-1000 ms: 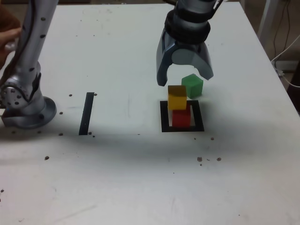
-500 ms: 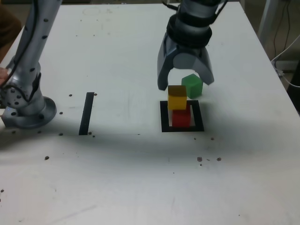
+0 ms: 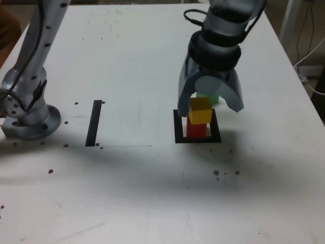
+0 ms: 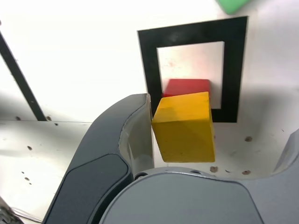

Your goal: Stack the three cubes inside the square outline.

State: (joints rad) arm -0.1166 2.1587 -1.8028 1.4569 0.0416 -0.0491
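Straddling yel cube [image 3: 200,111] | claw [image 3: 209,111] jaws apart | red cube [image 3: 196,130] below, in blk sq [image 3: 179,133]

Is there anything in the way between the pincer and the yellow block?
No, I can't see anything in between. The yellow block is already between the open fingers of the pincer. It's much closer to the finger on the exterior view's left, but I can't tell for sure if they touch.

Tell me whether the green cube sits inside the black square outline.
No, the green cube lies outside the black square frame.
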